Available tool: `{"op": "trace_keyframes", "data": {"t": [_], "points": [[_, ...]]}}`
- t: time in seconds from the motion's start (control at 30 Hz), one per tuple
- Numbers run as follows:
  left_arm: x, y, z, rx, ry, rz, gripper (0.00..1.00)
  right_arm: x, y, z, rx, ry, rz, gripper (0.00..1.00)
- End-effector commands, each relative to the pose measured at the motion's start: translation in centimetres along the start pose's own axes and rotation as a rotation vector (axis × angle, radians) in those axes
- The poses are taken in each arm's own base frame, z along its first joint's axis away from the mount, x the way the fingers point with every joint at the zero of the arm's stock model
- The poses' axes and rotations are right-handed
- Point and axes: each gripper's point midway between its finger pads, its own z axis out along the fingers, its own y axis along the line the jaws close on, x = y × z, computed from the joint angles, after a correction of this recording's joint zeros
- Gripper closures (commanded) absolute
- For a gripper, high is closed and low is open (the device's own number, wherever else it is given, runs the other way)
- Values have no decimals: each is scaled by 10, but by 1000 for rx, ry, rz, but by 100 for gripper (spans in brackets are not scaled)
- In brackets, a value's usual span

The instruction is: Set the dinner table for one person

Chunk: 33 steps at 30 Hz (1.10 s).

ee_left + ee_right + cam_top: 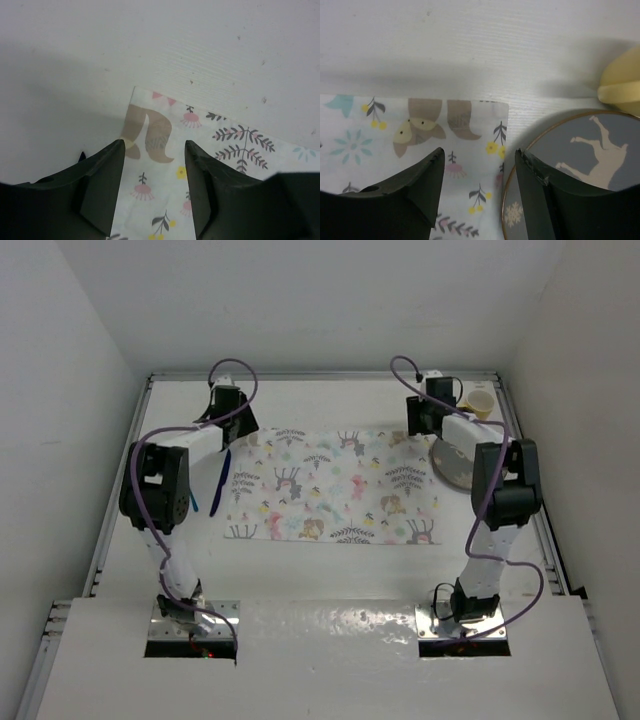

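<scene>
- Big white dinner table (330,560), flat under everything, with a cloth mat (330,485) spread out on its far half.
- Over the mat's far left corner: the left claw (154,145), jaws apart, nothing in it.
- Over the mat's far right corner: the right claw (479,151), jaws apart too, nothing held.
- Just right of that claw: a grey plate (580,150) with a brown rim, pushed up against the mat's right edge, not in the middle yet.
- Behind the plate, near the table's far right corner: a pale yellow cup (620,85).
- Beside the mat's left edge: a thin blue thing (218,480), too small to tell what.
- Could go wrong: a claw dipping low and snagging a corner, so the mat bunches up or slides crooked.
- Could go wrong: a bump from the right claw's outer finger on the plate rim, so close by, knocking the plate into the cup.
- Could go wrong: a wobbly lift of the plate, hard to pinch because so flat.
- No words, brands or labels to read anywhere.
- Only pictures: deer, leaves and flowers on the mat, a pale deer and a snowflake on the plate.
</scene>
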Motion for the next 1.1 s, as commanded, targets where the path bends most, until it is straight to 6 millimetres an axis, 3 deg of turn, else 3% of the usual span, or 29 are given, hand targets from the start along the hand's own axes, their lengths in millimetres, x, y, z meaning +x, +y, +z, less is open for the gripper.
{"op": "trace_keyframes", "data": {"t": [0.0,0.1,0.13,0.17,0.27,0.33,0.43,0.53,0.57,0.73,1.07], "points": [[-64,-13,-46,51,-137,-46,50,-38,-4,-51,-21,-91,48,41],[-55,-14,-66,78,-108,-68,48,-17,10,-77,-66,-55,82,40],[-44,-12,-69,83,-81,-66,47,2,16,-80,-74,-15,92,39],[-38,-13,-73,92,-64,-77,47,4,17,-90,-66,-17,95,39],[-16,-17,-94,110,-20,-71,46,39,29,-105,-37,61,100,38],[2,-21,-103,111,13,-50,46,59,38,-111,-27,109,123,37],[38,-9,-114,92,83,-25,44,101,45,-117,-23,192,157,36],[47,-4,-128,109,91,-24,43,118,51,-121,-54,204,181,35],[59,2,-130,101,108,-11,43,135,53,-120,-66,233,177,35],[65,9,-142,112,103,18,41,160,55,-107,-74,302,110,32],[55,15,-152,93,61,44,36,170,40,-82,-29,347,125,32]]}}
